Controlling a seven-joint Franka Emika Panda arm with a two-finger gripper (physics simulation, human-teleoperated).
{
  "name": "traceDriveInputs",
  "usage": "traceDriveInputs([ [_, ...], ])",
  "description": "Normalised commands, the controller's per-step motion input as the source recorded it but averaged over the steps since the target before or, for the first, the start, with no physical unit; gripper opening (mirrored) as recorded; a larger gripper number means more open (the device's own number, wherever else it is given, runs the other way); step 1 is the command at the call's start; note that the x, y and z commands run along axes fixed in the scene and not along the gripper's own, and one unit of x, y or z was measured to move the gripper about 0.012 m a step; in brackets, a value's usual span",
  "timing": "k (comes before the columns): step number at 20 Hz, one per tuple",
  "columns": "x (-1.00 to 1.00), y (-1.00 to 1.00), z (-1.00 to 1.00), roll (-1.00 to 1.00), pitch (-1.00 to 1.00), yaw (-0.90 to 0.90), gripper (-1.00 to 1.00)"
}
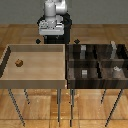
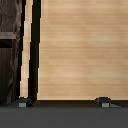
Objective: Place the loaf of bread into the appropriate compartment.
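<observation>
The loaf of bread (image 1: pixel 19 63) is a tiny brown lump lying on the floor of the light-wood tray (image 1: pixel 35 80), near the exterior view's left wall. My gripper (image 1: pixel 50 36) hangs high over the tray's far edge, well away from the loaf, and is open with nothing in it. In the wrist view the fingertips (image 2: pixel 22 103) stand wide apart above bare tray floor, and the loaf is out of that view. The compartment (image 1: pixel 80 78) is the near quarter of the dark divided bin next to the tray, holding a small pale grey cube (image 1: pixel 85 73).
The dark bin's (image 1: pixel 96 61) far quarters hold tall grey blocks (image 1: pixel 82 50). Its other near quarter has a small pale object (image 1: pixel 116 70). Tray and bin stand side by side on thin legs over a wooden floor, with the robot base behind them.
</observation>
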Motion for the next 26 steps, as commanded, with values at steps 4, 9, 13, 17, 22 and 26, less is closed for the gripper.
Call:
traceDriveInputs([
  [4, 0.0, 0.0, 0.0, 0.0, 0.0, 0.0, 1.0],
  [9, 0.0, 0.0, 0.0, 0.0, 0.0, 0.0, 1.0],
  [13, 0.0, 0.0, 0.0, 0.0, 0.0, 0.0, 1.0],
  [17, 0.0, 0.0, 0.0, 0.0, 0.0, 0.0, 1.0],
  [22, 0.0, 0.0, 0.0, 0.0, 0.0, 0.0, 1.0],
  [26, 0.25, 0.0, 0.0, 0.0, 0.0, 0.0, 1.0],
])
